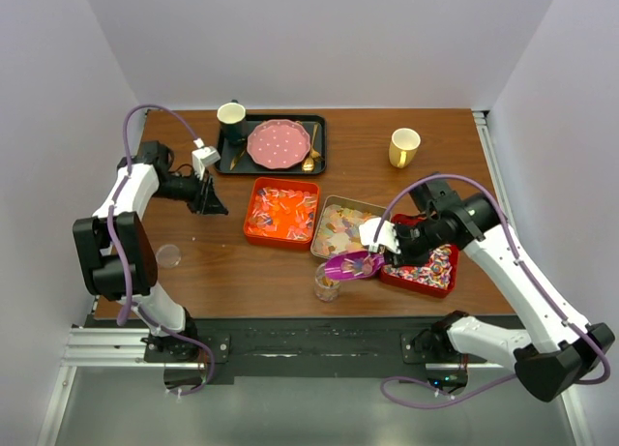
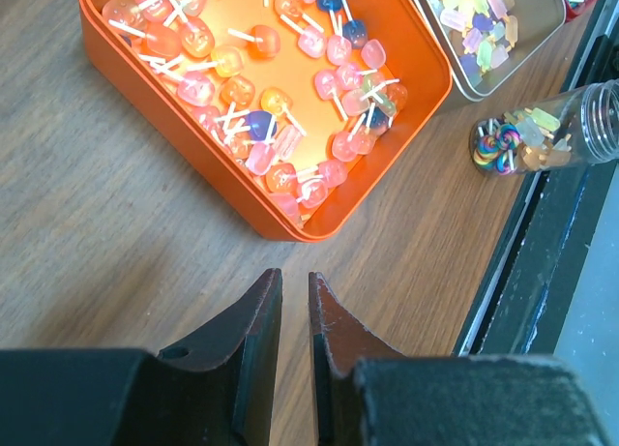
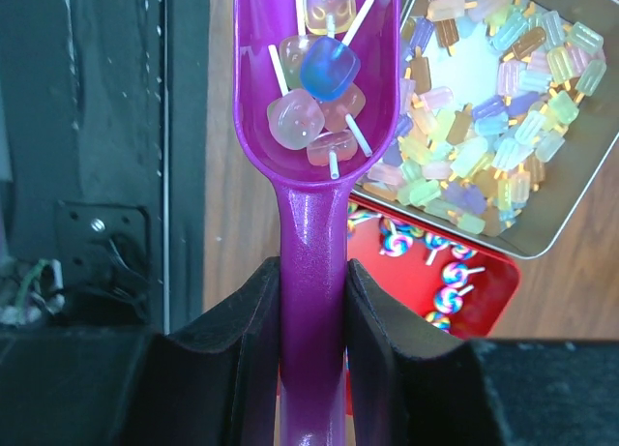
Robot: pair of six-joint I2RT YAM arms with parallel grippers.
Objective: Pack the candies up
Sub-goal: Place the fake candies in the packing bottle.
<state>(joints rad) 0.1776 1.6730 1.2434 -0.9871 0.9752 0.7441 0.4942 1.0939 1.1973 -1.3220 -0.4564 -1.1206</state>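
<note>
The orange tin (image 1: pixel 281 212) sits mid-table, filled with pink, orange and blue candies (image 2: pixel 251 98) on white sticks. Just beside it on the right is a silver tin (image 1: pixel 340 228) of pastel ice-lolly shaped sweets. Beyond that, further from the orange tin, a red rectangular tin (image 1: pixel 426 267) holds swirled lollipops. Nearer the arm bases than the orange tin, and a little to its right, stands a clear jar (image 1: pixel 327 284) with a few swirled and pastel pieces at its bottom.

The right gripper (image 3: pixel 311 282) reaches in from the right of the orange tin, its jaws clamped on the handle of a purple scoop (image 3: pixel 311 127). The scoop's bowl carries a handful of stick candies, one blue among pale pink and yellow ones. In the top view its tip lies over or just beside the jar's mouth; which one is not clear.

The left gripper (image 2: pixel 295 291) hangs above bare wood just left of the orange tin and points toward it. Its jaws are drawn to a narrow slit with nothing between them.
</note>
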